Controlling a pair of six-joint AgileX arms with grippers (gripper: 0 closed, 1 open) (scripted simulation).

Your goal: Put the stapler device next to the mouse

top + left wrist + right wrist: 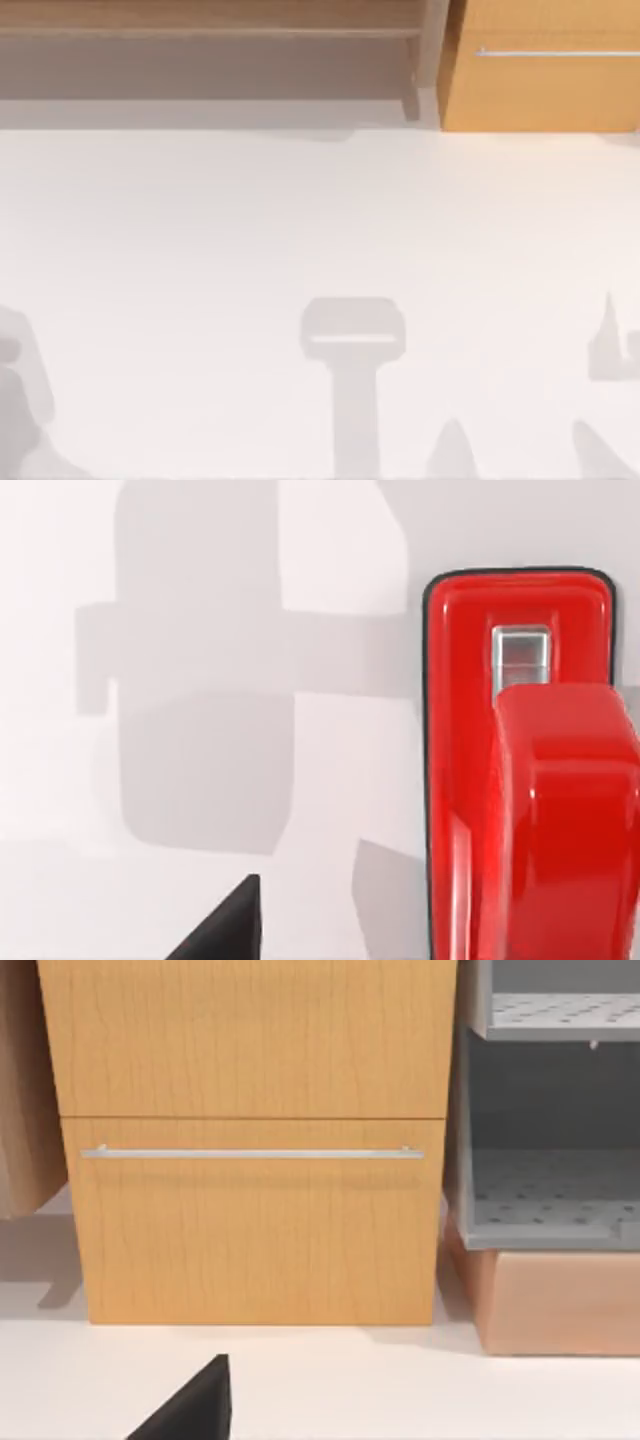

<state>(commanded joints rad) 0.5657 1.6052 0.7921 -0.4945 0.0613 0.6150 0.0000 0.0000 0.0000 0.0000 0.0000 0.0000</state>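
The red stapler device (525,780) lies on the white table (200,600), close under my left wrist camera. Its glossy top arm rises toward the camera over a flat red base with a small silver metal part (520,652). A dark corner of my left gripper (225,928) shows beside the stapler, apart from it, with bare table between them. A dark corner of my right gripper (190,1405) hangs over the table in front of a wooden cabinet. The mouse is out of view.
A wooden drawer cabinet (540,70) with a metal bar handle (250,1152) stands at the table's back right. A grey perforated shelf unit (550,1190) sits beside it on a wooden block. A long low shelf (200,50) runs along the back left. Arm shadows fall on the table (320,220).
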